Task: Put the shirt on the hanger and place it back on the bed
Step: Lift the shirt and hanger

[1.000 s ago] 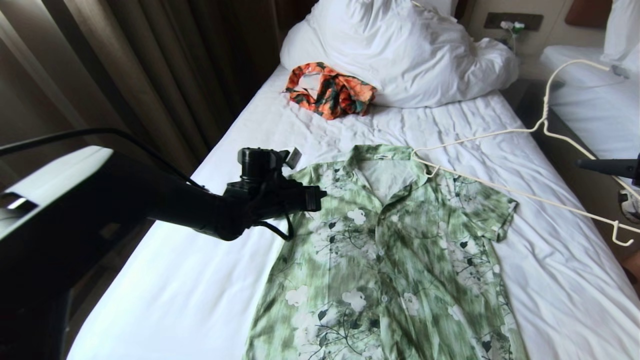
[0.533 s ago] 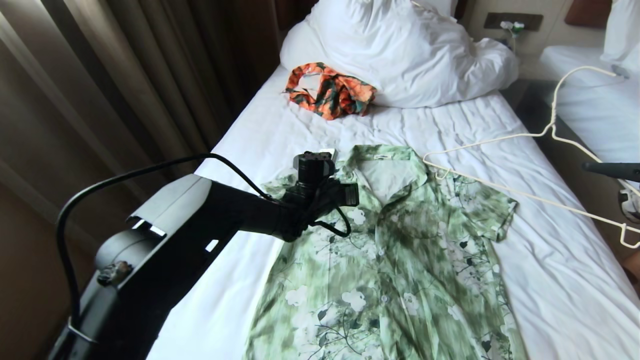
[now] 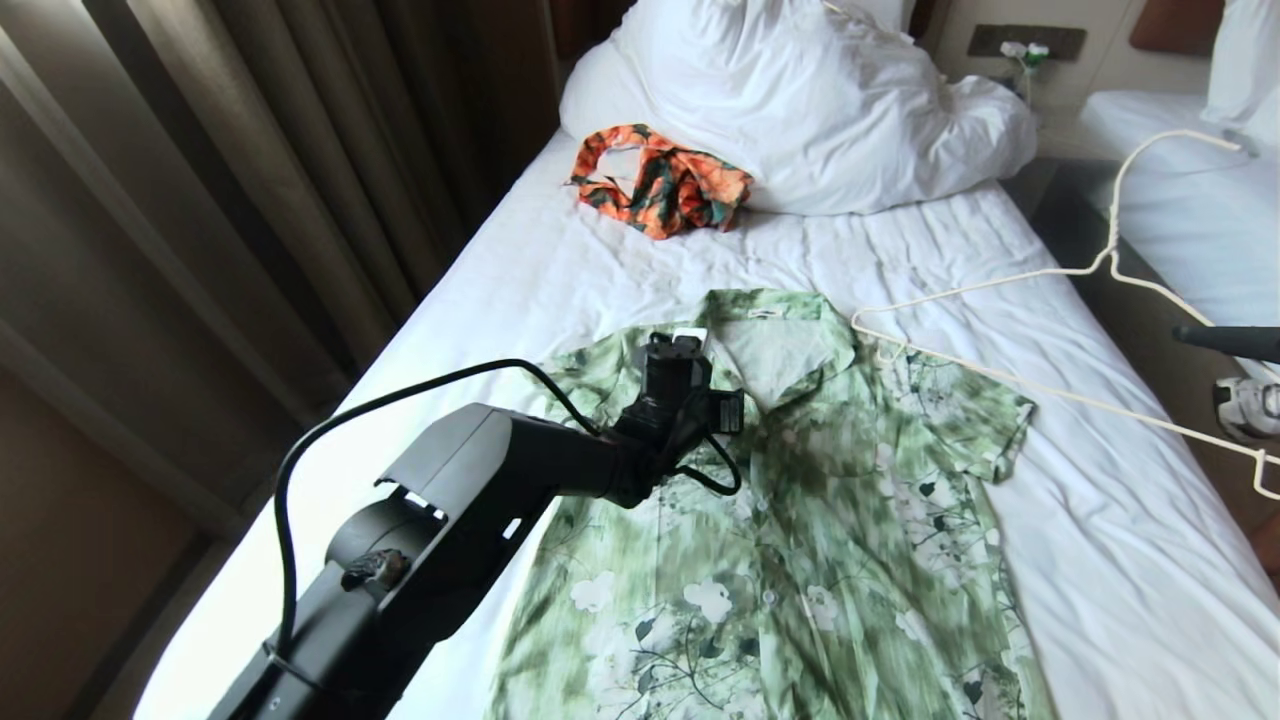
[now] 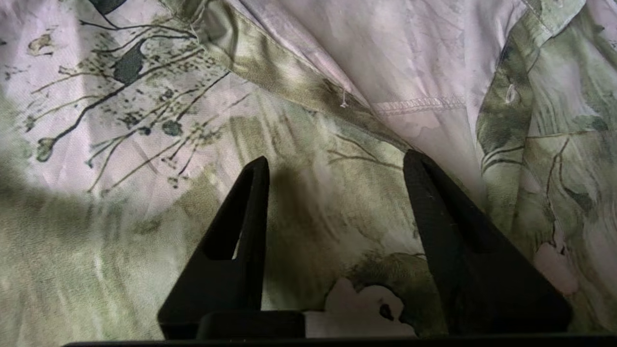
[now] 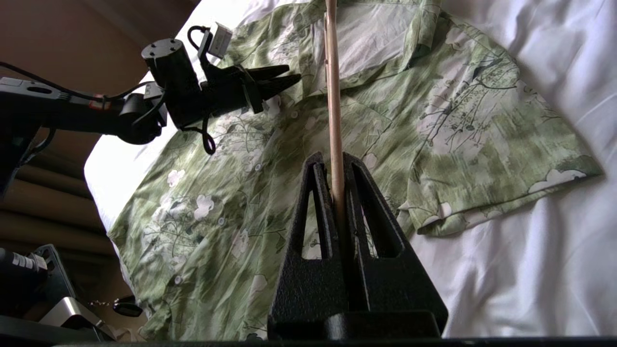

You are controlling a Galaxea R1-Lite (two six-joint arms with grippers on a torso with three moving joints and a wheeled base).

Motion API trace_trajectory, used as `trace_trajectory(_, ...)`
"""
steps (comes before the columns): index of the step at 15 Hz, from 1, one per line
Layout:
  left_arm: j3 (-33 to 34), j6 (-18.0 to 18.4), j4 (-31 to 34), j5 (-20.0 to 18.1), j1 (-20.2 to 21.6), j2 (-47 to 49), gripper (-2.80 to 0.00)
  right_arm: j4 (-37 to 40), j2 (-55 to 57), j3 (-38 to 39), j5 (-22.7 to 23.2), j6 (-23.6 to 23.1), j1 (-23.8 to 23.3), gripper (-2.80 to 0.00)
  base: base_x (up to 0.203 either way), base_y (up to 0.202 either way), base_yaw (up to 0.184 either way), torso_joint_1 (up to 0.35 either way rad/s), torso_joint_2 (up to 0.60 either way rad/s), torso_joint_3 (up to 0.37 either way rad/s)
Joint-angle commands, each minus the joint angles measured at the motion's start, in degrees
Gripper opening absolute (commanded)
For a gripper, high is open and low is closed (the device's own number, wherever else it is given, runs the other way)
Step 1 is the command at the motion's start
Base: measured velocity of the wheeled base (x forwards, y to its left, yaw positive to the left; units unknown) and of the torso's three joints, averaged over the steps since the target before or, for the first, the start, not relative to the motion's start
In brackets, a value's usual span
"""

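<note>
A hotel room with brown curtains down the robot's left side; the bed, white-sheeted and wrinkled, fills the middle, with bulky white pillows at its head and a second bed off to the right; an orange-and-dark-green garment lies crumpled against the pillows, well apart from the shirt.

The shirt lies flat and face up on the sheet, collar toward the pillows, front buttoned below an open neck, one short sleeve spread out to the right; its hem runs out of the head view at the bottom.

The hanger is held up over the right part of the bed, hook pointing toward the second bed, its near tip just beside the shirt's right collar and shoulder; its long bottom wire slants down to the right edge of the picture.

The left arm reaches in from the lower left over the shirt's left chest; the left gripper hovers close above the fabric beside the collar opening, its fingers parted about halfway, with nothing between them but the cloth below; whether the tips touch the cloth cannot be told.

The right gripper is at the right edge, out beyond the shirt's right sleeve; its fingers are clenched on the hanger's wire, which runs straight up between them.
</note>
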Motion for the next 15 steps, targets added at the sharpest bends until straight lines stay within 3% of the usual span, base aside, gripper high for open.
trace_trajectory(1, -0.17, -0.06, -1.11, 0.04, -0.17, 1.18, 0.0, 0.01, -0.42, 0.18, 0.39, -0.08, -0.01, -2.8, 0.0, 0.0, 0.0, 0.0, 0.0, 0.0)
trace_trajectory(6, -0.17, -0.39, -3.3, 0.24, -1.34, 1.25, 0.0, -0.07, -0.25, 0.63, 0.39, -0.35, 0.05, -2.8, 0.0, 0.0, 0.0, 0.0, 0.0, 0.0)
trace_trajectory(10, -0.09, -0.41, -6.31, 5.05, -2.82, 0.57, 0.0, -0.08, 0.18, 0.62, 0.39, -0.43, 0.08, -2.8, 0.0, 0.0, 0.0, 0.0, 0.0, 0.0)
trace_trajectory(15, -0.17, 0.13, -6.23, 4.42, -3.62, 3.2, 0.0, -0.07, 0.53, 1.05, 0.39, -0.61, 0.08, -2.8, 0.0, 0.0, 0.0, 0.0, 0.0, 0.0)
